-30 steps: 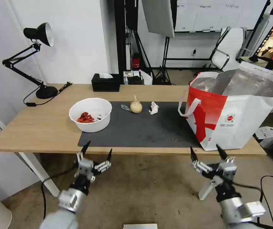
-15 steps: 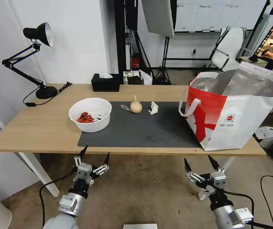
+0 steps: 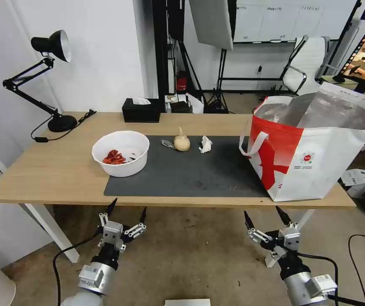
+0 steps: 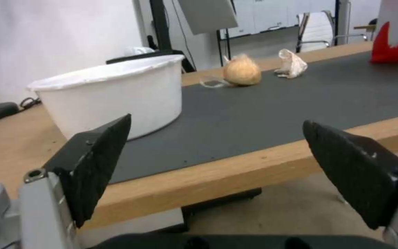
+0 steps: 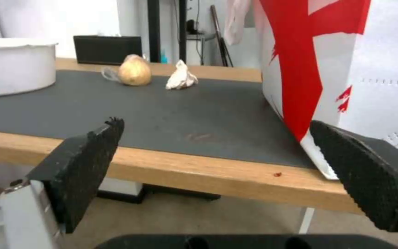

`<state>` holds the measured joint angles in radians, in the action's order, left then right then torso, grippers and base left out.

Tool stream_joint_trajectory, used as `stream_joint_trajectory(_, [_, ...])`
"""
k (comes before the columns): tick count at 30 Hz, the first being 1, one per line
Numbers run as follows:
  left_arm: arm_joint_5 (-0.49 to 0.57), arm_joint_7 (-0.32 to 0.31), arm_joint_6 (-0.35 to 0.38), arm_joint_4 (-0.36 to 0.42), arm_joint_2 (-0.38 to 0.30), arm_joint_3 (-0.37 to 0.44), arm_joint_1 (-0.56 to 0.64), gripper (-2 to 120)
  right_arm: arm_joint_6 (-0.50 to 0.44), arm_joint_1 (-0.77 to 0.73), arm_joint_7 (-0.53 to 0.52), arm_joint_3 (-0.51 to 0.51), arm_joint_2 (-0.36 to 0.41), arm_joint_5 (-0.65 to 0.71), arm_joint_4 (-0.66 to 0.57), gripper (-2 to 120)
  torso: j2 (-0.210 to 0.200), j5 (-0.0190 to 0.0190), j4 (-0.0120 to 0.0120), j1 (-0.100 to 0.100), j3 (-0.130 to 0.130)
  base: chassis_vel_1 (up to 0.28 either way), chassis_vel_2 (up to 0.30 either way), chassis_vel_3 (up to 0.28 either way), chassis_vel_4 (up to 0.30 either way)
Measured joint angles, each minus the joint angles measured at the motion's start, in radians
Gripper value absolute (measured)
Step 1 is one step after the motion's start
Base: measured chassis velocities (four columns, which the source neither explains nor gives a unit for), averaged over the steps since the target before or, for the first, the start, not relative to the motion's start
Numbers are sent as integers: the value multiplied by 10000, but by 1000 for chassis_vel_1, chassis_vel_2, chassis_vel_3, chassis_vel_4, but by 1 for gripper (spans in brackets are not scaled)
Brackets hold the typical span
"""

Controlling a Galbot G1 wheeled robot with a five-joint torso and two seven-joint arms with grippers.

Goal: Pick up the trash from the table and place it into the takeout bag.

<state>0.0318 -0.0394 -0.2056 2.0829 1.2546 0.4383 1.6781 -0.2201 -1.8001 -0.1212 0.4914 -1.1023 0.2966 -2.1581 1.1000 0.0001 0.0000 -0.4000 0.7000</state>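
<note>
Both grippers are held level in front of the table's (image 3: 55,170) near edge, just above table height, with fingers spread wide and nothing between them. Ahead of the left gripper (image 3: 127,209) stands the white bowl (image 3: 121,153), half on the grey mat (image 3: 191,170), holding red shells (image 3: 113,157). Farther beyond, between the two grippers, the beige lump (image 3: 182,143) and crumpled napkin (image 3: 206,144) lie near each other on the mat. Just ahead of the right gripper (image 3: 262,214), the takeout bag (image 3: 314,148) stands open; what it contains cannot be seen.
</note>
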Motion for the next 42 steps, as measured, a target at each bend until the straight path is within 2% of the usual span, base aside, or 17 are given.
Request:
stream_joint_trajectory(13, [-274,2,-310,-102,-26,81,-14,100,155,308,161,-161,184,408,59,100,0,-2,-2,0,0,0,0,0,0])
stream_joint_trajectory(21, [25,-30,-174,85,24,262,-99,100,1098,2663,402,-1537,1253,2138,298,100,-1,0,0,-1,1,0,0,0,0])
stream_joint_trajectory(24, [178,-34,1,247,7,351,-96,100,1561,4401,419,-2553,1887,2982,778,100,-1,-1,3,-1,2,0,0,0,0])
stream_joint_trajectory(25, [178,-34,1,247,7,351,-96,100,1561,4401,419,-2553,1887,2982,778,100,-1,-1,3,-1,2,0,0,0,0])
stream_joint_trajectory(28, [335,-36,93,343,-70,528,-122,100,2027,5906,149,-3586,2163,3513,1350,100,-1,0,-4,-1,2,0,0,0,0])
stream_joint_trajectory(29, [335,-36,93,343,-70,528,-122,100,2027,5906,149,-3586,2163,3513,1350,100,-1,0,-4,-1,2,0,0,0,0])
stream_joint_trajectory(32, [493,-40,175,429,-52,646,-51,100,3290,7917,-1449,-5050,1944,3958,1863,100,-2,-1,1,-1,3,0,0,0,0])
stream_joint_trajectory(33, [493,-40,175,429,-52,646,-51,100,3290,7917,-1449,-5050,1944,3958,1863,100,-2,-1,1,-1,3,0,0,0,0])
stream_joint_trajectory(34, [522,-39,204,457,-39,667,-28,100,3635,8366,-1906,-5382,1851,4095,1955,100,-2,1,-1,-1,3,0,0,0,0])
stream_joint_trajectory(36, [588,-44,303,501,5,735,19,100,4414,9608,-3279,-6279,1578,4618,2342,100,-1,-5,4,-1,1,0,0,0,0])
stream_joint_trajectory(37, [588,-44,303,501,5,735,19,100,4414,9608,-3279,-6279,1578,4618,2342,100,-1,-5,4,-1,1,0,0,0,0])
stream_joint_trajectory(40, [612,-51,343,517,58,800,46,100,5149,11389,-4837,-7274,1161,5624,3149,100,-1,-6,0,-1,1,0,0,0,0])
stream_joint_trajectory(41, [612,-51,343,517,58,800,46,100,5149,11389,-4837,-7274,1161,5624,3149,100,-1,-6,0,-1,1,0,0,0,0])
stream_joint_trajectory(42, [615,-54,346,517,76,819,54,100,5314,11937,-5349,-7516,954,5993,3493,100,-1,-7,2,-2,1,0,0,0,0])
